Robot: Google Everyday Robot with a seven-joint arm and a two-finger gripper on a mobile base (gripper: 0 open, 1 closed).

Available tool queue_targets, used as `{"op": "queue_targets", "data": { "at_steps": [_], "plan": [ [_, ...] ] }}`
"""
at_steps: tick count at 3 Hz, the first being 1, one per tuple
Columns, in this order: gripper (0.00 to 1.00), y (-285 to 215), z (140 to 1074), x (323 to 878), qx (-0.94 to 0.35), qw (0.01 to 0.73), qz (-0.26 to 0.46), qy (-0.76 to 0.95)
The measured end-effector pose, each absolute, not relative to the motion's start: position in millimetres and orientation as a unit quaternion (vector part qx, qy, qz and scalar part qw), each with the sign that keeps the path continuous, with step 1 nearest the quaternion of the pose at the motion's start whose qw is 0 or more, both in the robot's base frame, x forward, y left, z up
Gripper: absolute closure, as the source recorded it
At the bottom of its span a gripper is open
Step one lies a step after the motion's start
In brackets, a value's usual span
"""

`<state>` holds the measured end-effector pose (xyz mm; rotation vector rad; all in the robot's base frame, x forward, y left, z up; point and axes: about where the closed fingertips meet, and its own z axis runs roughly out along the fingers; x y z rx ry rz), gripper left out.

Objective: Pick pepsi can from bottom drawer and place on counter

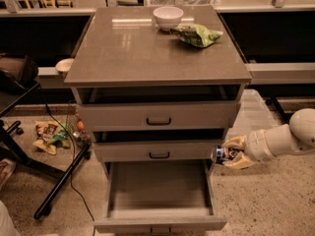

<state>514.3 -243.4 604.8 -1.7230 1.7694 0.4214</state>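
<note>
The pepsi can (218, 154) is held on its side in the gripper (227, 154), whose jaws are clamped on it, just beside the right edge of the cabinet and above the pulled-out bottom drawer (157, 188). The arm (280, 140) is extended in from the right. On the counter (133, 53), 1 white bowl (168, 17) and 1 green snack bag (197, 34) are seen near the far edge.

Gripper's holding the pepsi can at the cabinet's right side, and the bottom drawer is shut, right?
Not quite: the camera view shows the bottom drawer pulled open. The gripper does hold the pepsi can at the cabinet's right side.
</note>
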Motion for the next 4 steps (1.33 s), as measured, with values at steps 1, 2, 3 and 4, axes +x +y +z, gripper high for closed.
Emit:
{"op": "queue_targets", "data": {
  "at_steps": [1, 2, 3, 4],
  "plan": [
    [1.0, -266.4, 688.8, 514.6, -0.65, 0.332, 0.149, 0.667],
    [1.0, -266.4, 689.1, 514.6, -0.65, 0.332, 0.149, 0.667],
    [1.0, -263.4, 732.9, 518.2, -0.659, 0.363, 0.14, 0.644],
    [1.0, -256.1, 807.1, 521.5, -0.687, 0.389, 0.106, 0.605]
  ]
}}
